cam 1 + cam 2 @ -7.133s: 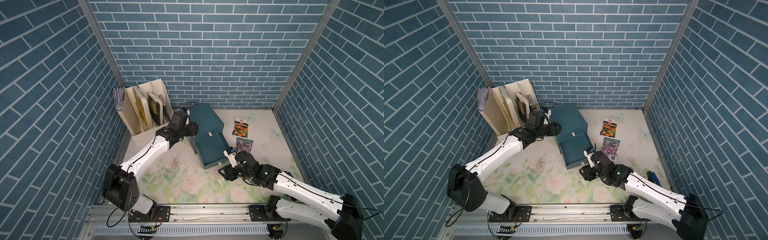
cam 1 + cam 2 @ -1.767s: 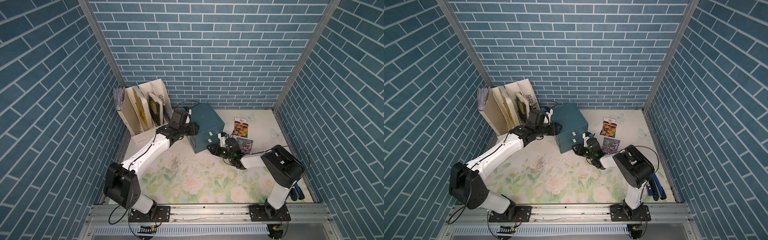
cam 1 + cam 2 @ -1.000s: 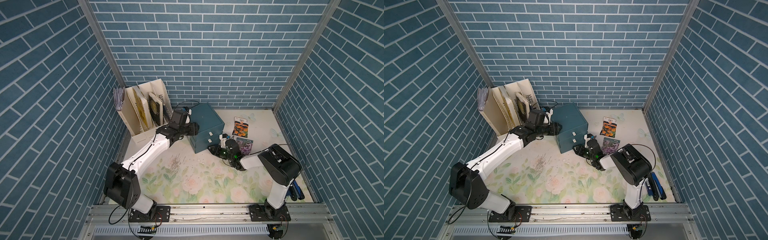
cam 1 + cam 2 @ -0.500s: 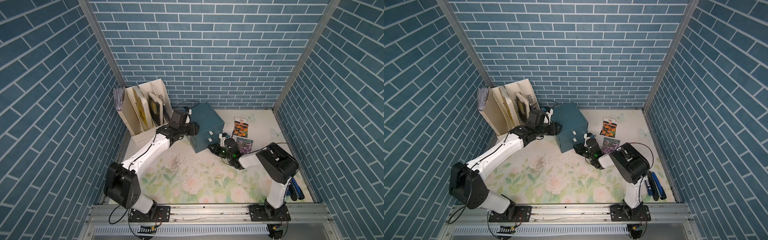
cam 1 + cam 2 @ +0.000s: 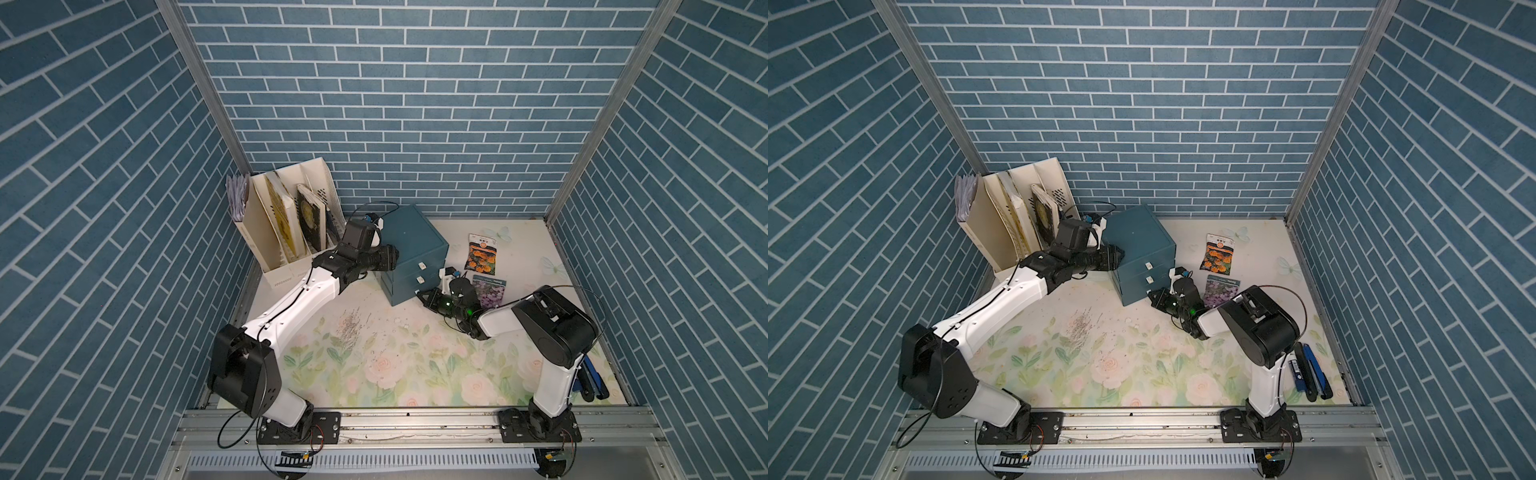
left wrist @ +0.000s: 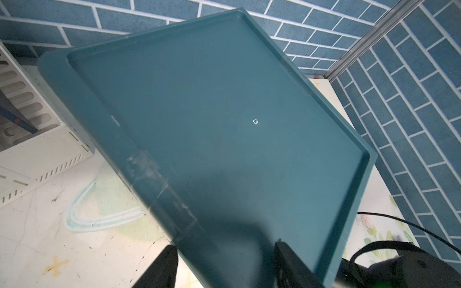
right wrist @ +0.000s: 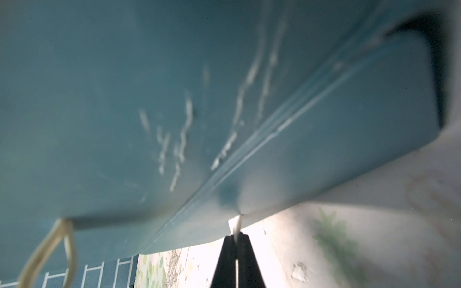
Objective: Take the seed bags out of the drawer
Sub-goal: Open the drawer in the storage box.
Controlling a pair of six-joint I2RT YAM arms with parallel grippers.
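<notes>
Pinching the drawer tab [image 7: 237, 223], right pincer [image 7: 235, 239] pressed together on it; left pincer [image 6: 224, 249] straddles the cabinet [image 5: 409, 237], and I cannot tell whether it clamps. Seed bags [image 5: 482, 259] look light, slick and floppy, so I'd nip one by an edge.

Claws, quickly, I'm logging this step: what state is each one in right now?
Left claw: closed on the teal plastic drawer cabinet.
Right claw: shut on the bottom drawer's thin white pull tab.

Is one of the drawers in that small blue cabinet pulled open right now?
No: in a top view the cabinet's drawer fronts all sit flush, with none sticking out.
</notes>
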